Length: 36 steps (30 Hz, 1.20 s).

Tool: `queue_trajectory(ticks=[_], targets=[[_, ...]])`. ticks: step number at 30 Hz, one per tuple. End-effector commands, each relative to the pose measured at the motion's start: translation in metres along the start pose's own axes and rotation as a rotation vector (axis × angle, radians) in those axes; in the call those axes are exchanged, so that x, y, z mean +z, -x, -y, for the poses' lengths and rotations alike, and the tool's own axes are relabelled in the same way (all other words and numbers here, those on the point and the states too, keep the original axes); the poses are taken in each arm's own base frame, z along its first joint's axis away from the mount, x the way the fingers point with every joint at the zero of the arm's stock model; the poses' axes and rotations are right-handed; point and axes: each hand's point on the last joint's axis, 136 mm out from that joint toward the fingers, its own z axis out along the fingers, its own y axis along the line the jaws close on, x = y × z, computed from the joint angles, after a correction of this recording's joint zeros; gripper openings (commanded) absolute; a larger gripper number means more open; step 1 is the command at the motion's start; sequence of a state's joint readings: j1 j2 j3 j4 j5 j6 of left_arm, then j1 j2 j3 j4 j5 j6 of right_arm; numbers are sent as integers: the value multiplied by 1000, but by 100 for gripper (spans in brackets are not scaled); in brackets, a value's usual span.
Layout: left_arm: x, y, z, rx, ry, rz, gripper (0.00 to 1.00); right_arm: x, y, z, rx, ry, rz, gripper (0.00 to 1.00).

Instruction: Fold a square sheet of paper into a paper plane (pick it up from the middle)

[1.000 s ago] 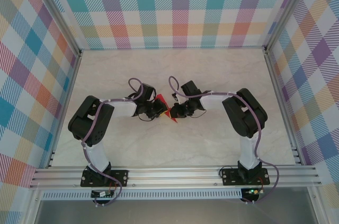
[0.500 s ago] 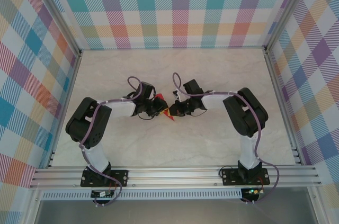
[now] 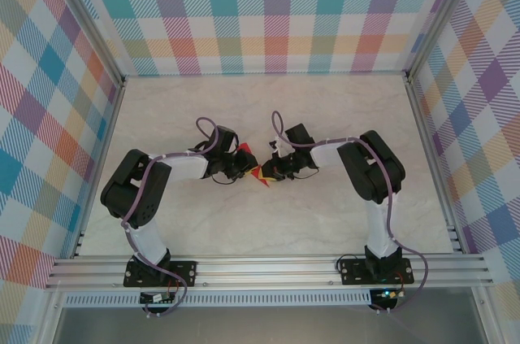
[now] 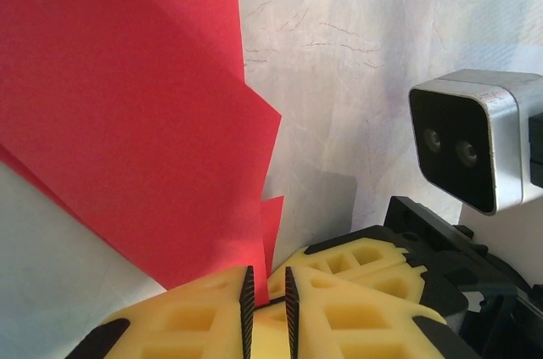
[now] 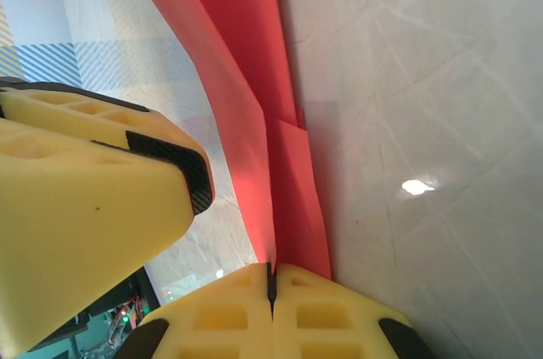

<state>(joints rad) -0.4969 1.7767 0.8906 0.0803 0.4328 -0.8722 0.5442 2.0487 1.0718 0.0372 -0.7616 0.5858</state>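
The square sheet of paper (image 3: 258, 174) is bright red and folded into overlapping layers, held up off the table between my two grippers at mid-table. In the left wrist view the paper (image 4: 127, 121) fans up and to the left, and its lower tip drops into my left gripper (image 4: 267, 278). Those jaws stand a narrow gap apart, with the paper lying against the left pad only. My right gripper (image 5: 272, 272) is shut on a folded edge of the paper (image 5: 254, 79). The left gripper (image 3: 246, 167) and right gripper (image 3: 269, 172) nearly touch.
The pale marble table (image 3: 325, 116) lies under both arms, boxed in by checked walls (image 3: 268, 10) and a metal rail (image 3: 268, 267) at the near edge. The right wrist camera (image 4: 475, 138) sits close to the left fingers (image 5: 85, 189).
The right gripper has shifted a little to the right. Less red paper shows between them from above. The left jaws have eased slightly apart.
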Motion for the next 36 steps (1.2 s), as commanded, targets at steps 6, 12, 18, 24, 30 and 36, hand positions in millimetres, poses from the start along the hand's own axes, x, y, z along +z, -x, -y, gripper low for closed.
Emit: queue_trajectory(ticks=[6,12,18,24,30,36], targets=[[12,-7,-12,13,27,-32,18,6,-4,21,75,-62,-26,0],[20,-8,-25,4,67,-40,15,6,-4,27,88,-96,-27,0],[22,-11,-40,-11,127,-49,13,1,-2,22,58,-106,-9,0],[21,-15,-53,-14,185,-59,13,-11,-2,2,-16,-120,14,8],[18,-14,-56,-4,209,-50,13,-15,-7,-7,-54,-174,29,13],[15,-14,-57,3,222,-46,13,-29,-9,-5,-74,-264,86,20]])
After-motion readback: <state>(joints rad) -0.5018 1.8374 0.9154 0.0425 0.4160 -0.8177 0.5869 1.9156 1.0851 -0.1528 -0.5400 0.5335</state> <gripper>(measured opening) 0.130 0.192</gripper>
